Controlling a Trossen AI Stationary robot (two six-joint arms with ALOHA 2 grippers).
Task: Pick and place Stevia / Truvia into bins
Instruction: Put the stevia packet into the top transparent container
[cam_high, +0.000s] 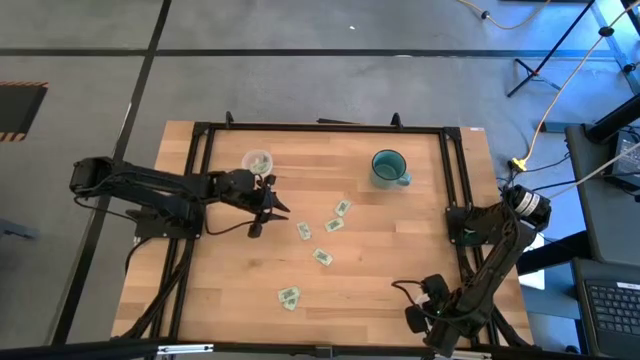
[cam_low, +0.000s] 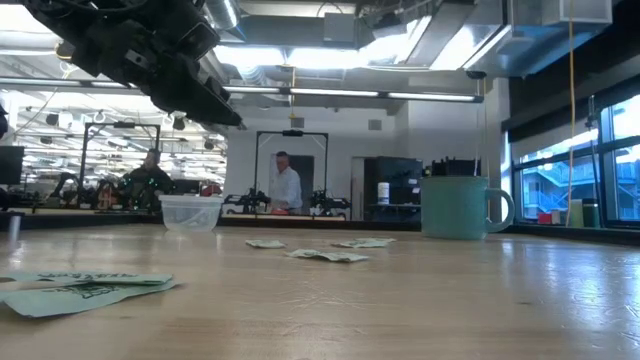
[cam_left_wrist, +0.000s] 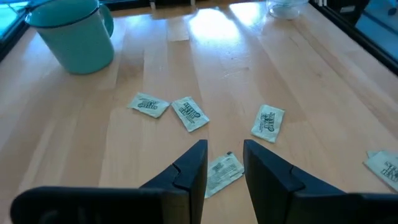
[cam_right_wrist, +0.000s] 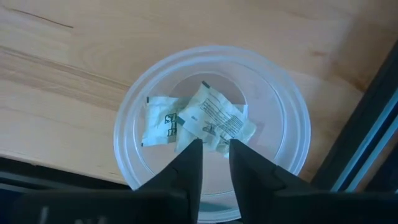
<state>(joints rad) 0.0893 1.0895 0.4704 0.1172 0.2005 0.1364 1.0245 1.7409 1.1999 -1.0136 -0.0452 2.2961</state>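
You are seeing the right gripper (cam_right_wrist: 216, 163), fingers slightly parted and empty, hovering over a clear cup (cam_right_wrist: 292, 106) whose near rim it is hiding, crumpled Truvia sachets (cam_right_wrist: 214, 121) lying inside, while the left gripper (cam_left_wrist: 225, 167), parted too, is hanging above a green-printed sachet (cam_left_wrist: 222, 172).

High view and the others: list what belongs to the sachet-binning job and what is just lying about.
Job: loose sachets; clear cup; second clear cup with binned sachets.
Lying about: teal mug; person beyond the table.
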